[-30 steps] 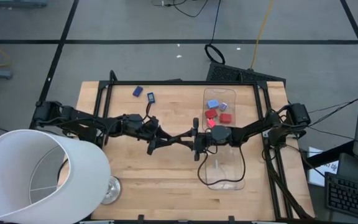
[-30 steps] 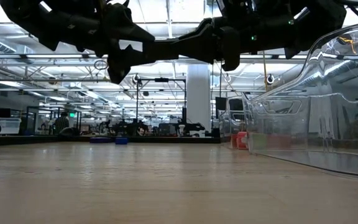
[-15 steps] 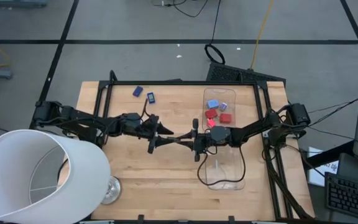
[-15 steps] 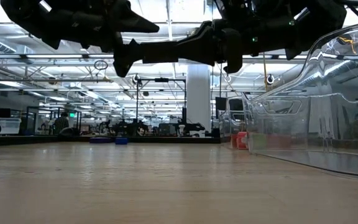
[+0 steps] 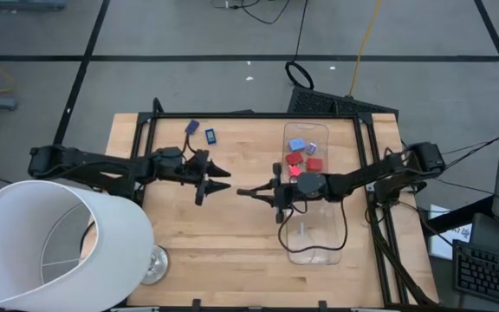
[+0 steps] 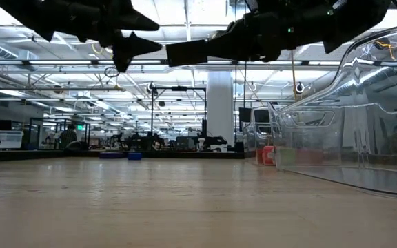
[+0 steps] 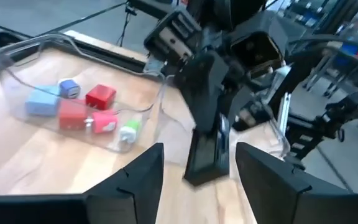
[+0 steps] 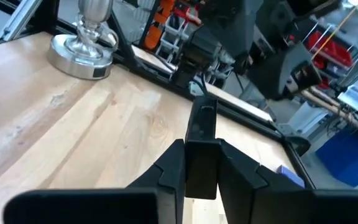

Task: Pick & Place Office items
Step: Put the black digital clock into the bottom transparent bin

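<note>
Now the right end effector [image 5: 248,191] clenches a dark block [image 8: 201,152], facing the spread, empty left end effector [image 5: 222,178].

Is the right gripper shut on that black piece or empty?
Shut on it: the right gripper pinches the black piece between both fingers, per its wrist view.

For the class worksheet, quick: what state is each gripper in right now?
Left gripper: open, holding nothing.
Right gripper: shut on a dark block, tip to tip with the left one.
</note>
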Controlling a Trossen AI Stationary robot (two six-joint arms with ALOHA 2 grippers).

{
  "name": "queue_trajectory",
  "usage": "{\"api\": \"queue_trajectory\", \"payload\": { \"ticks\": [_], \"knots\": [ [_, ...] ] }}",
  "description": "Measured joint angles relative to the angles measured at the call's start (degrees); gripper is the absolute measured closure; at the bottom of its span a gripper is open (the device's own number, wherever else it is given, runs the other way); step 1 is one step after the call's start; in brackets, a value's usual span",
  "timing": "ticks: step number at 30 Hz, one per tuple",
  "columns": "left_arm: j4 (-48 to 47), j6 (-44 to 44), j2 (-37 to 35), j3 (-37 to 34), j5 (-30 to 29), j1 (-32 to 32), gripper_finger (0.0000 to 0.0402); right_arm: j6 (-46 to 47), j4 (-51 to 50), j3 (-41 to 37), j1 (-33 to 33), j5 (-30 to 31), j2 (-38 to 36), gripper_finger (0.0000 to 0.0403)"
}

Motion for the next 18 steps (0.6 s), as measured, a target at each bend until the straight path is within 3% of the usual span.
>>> {"api": "queue_trajectory", "payload": {
  "ticks": [9,18],
  "knots": [
    [-14.7,2.2,-8.2,0.0,-9.0,-0.1,0.0233,6.4,-11.9,0.0,0.0,0.0,-6.9,0.0345],
    [-23.5,2.8,-9.7,0.0,-21.4,-0.1,0.0258,15.2,-28.0,0.0,2.6,0.0,-17.7,0.0345]
  ]
}}
